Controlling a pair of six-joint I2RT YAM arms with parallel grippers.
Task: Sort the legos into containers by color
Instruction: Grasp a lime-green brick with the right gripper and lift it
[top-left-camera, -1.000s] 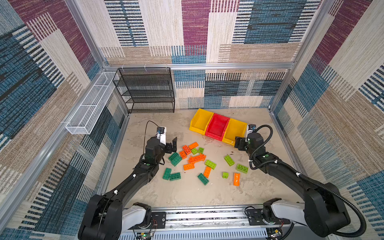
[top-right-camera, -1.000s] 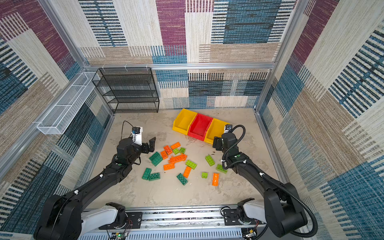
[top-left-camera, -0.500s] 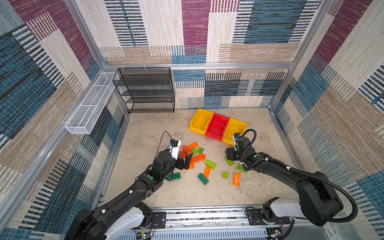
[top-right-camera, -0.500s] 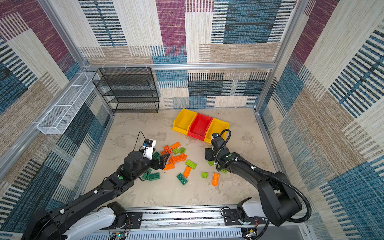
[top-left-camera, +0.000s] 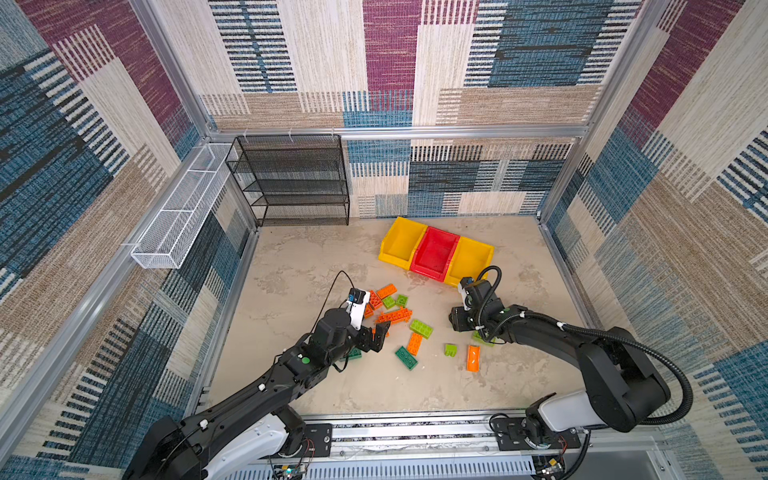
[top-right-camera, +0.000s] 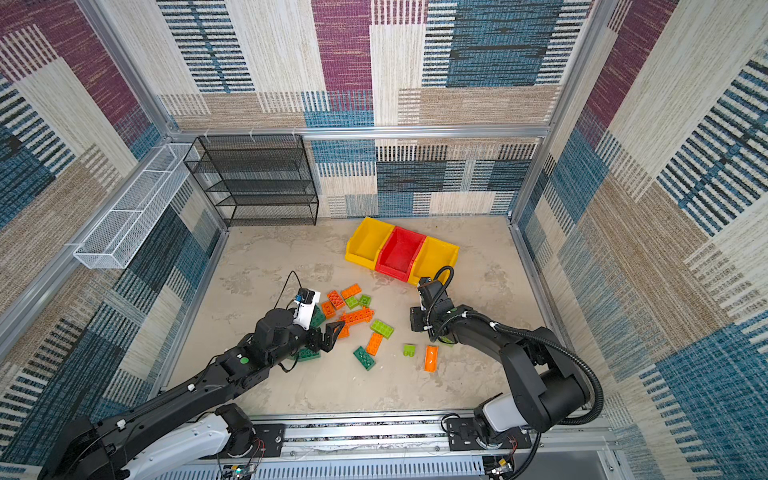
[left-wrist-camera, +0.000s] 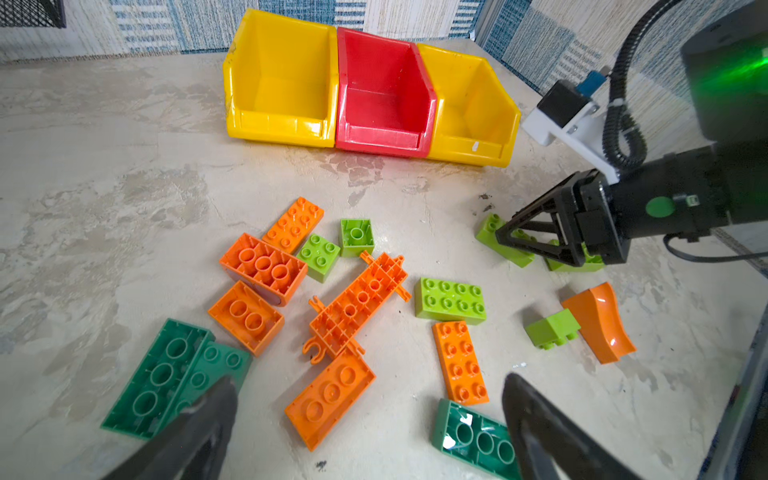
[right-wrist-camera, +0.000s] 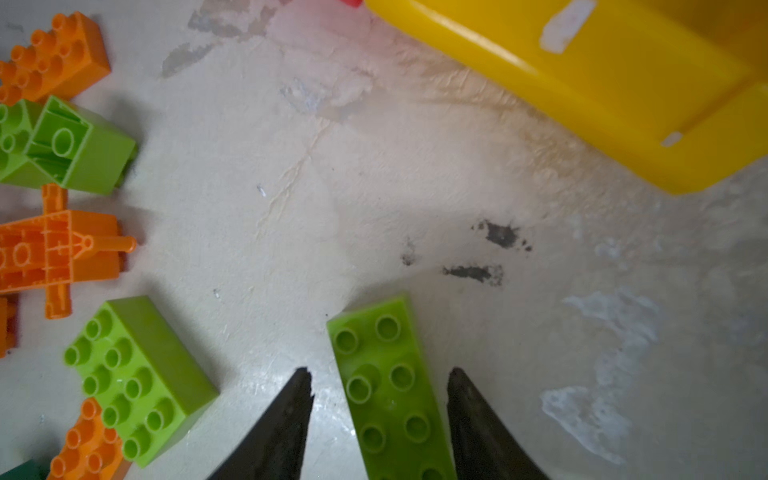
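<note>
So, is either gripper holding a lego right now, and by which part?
Nothing is held. The left gripper is open and empty; the right gripper straddles a lime green brick across its long sides, fingers not yet touching.

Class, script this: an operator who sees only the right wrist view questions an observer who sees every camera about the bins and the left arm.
Operator: I see only the lip of one yellow bin. Is anything inside the bins?
Observer: Nothing; the left wrist view shows the red bin and both yellow ones empty.
Operator: What is the left gripper doing?
Observer: It is open, poised over an upturned orange brick.
</note>
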